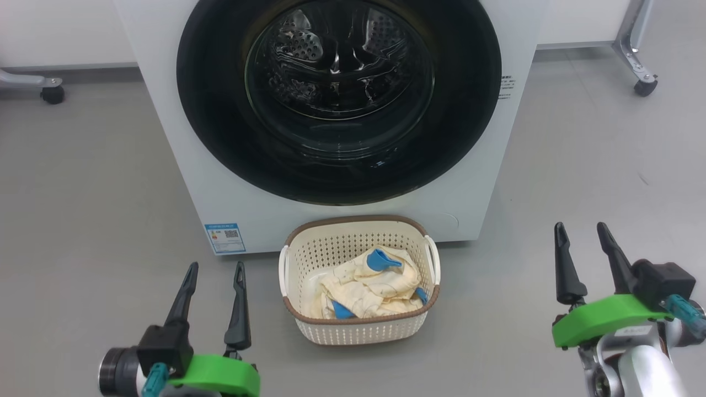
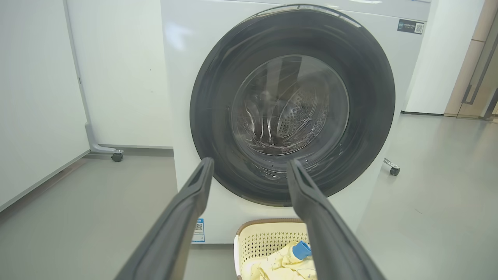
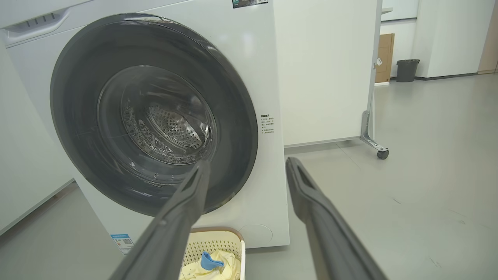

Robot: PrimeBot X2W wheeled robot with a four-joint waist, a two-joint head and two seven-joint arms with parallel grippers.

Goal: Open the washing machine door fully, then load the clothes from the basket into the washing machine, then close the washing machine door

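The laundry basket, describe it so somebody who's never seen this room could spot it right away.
Find the big white washing machine with its round black-rimmed door. On the grey floor right in front of it, below the door, sits the basket: small, cream, perforated plastic with a brown rim and white side handles. The pale yellow clothes with blue trim inside set it apart.

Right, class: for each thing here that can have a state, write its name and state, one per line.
door: shut
basket: upright, not yet emptied
clothes: bundled inside it
left gripper: open, empty
right gripper: open, empty
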